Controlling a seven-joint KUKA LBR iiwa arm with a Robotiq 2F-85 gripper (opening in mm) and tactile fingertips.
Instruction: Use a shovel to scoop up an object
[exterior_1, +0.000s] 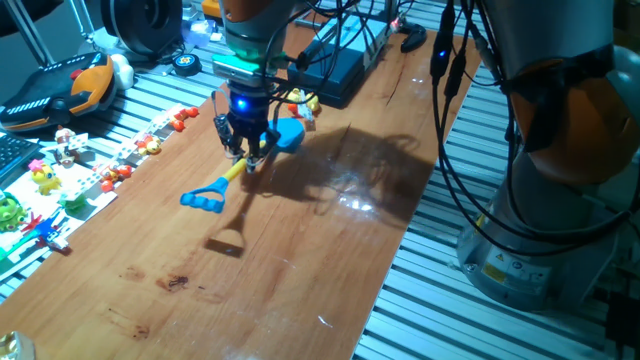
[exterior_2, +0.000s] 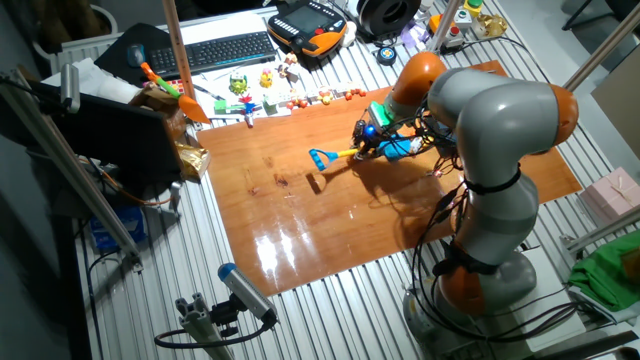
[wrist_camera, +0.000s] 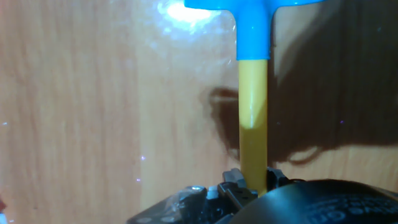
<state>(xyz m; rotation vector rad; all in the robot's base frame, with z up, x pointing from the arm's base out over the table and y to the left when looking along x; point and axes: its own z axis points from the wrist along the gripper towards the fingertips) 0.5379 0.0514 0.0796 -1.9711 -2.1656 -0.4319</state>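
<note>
The shovel (exterior_1: 225, 182) has a light-blue blade (exterior_1: 290, 133), a yellow shaft and a blue loop end (exterior_1: 203, 198). My gripper (exterior_1: 247, 153) is shut on the yellow shaft near the blade and holds the shovel above the wooden table; the loop end casts a separate shadow (exterior_1: 228, 243). The tiny yellow figurine with red accents (exterior_1: 303, 103) stands just behind the blade, apart from it. In the hand view the shaft (wrist_camera: 253, 118) runs up from my fingers to the blue loop end (wrist_camera: 252, 25). In the other fixed view my gripper (exterior_2: 365, 140) holds the shovel (exterior_2: 335, 154); the figurine is hidden.
Several small toys lie on a white strip (exterior_1: 110, 170) left of the wooden board, among them red-and-white figures and a green toy (exterior_1: 8, 212). A black box (exterior_1: 340, 65) with cables sits behind the figurine. An orange-black pendant (exterior_1: 60, 90) and a keyboard (exterior_2: 215, 50) lie farther off.
</note>
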